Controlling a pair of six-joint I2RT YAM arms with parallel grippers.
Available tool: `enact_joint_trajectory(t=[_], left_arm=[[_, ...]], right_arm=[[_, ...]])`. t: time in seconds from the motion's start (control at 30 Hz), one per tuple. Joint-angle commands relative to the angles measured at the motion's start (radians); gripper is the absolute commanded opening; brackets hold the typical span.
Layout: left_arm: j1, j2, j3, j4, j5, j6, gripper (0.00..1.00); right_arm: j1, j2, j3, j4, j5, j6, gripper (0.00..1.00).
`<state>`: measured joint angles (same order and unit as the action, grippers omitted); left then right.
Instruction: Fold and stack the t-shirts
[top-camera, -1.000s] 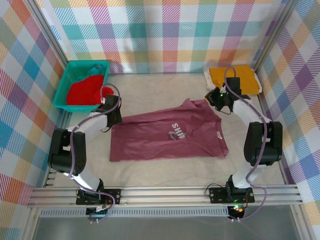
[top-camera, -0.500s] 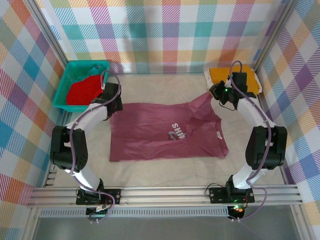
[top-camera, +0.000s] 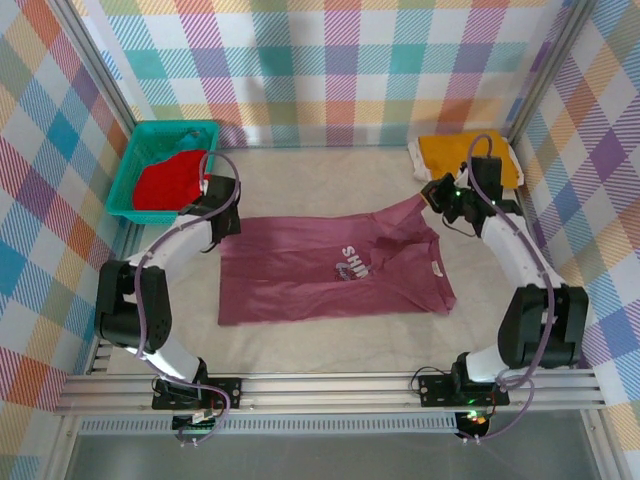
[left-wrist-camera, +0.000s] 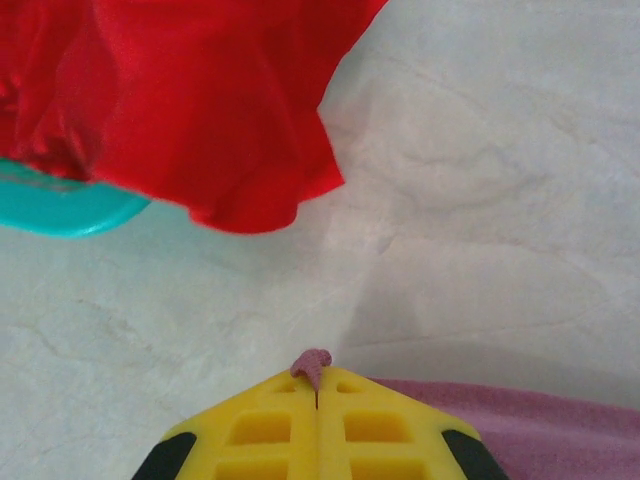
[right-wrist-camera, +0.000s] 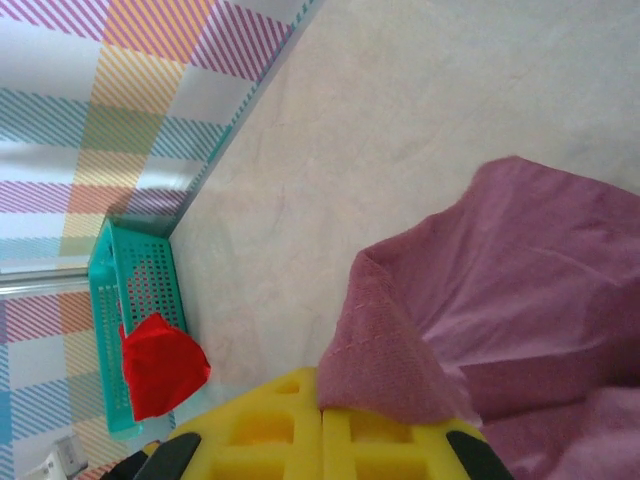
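At table centre, the maroon t-shirt (top-camera: 335, 270) lies with its far edge raised, print up. The left gripper (top-camera: 222, 222) is clamped on its 10 o'clock corner and the right gripper (top-camera: 435, 197) on the 2 o'clock sleeve, which is raised. Looks like the first fold. Next move: carry both corners toward 6 o'clock with even tension. The yellow-orange t-shirt (top-camera: 470, 155) sits folded at 1 o'clock, and the red t-shirt (top-camera: 165, 185) is in the teal basket (top-camera: 175, 126) at 10.

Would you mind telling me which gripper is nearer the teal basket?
Left. The left gripper sits just beside the basket; the right gripper is across the table.
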<state>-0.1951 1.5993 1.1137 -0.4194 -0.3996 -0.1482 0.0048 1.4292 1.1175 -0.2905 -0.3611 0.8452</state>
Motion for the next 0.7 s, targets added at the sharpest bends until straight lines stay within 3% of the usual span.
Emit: enact_joint_trajectory(t=[0.0, 0.57, 0.63, 0.67], left_arm=[[-0.007, -0.052, -0.029, -0.028, -0.044, -0.004, 0.00], [-0.046, -0.075, -0.137, -0.107, -0.059, -0.073, 0.03], [-0.049, -0.091, -0.159, -0.128, -0.056, -0.105, 0.06], [-0.050, -0.102, -0.170, -0.142, -0.059, -0.115, 0.13]], right_arm=[[-0.009, -0.085, -0.053, -0.041, 0.002, 0.031, 0.00], [-0.015, -0.187, -0.231, -0.124, -0.023, 0.010, 0.00], [-0.018, -0.206, -0.257, -0.148, -0.021, 0.003, 0.00], [-0.019, -0.217, -0.270, -0.162, -0.027, -0.001, 0.04]])
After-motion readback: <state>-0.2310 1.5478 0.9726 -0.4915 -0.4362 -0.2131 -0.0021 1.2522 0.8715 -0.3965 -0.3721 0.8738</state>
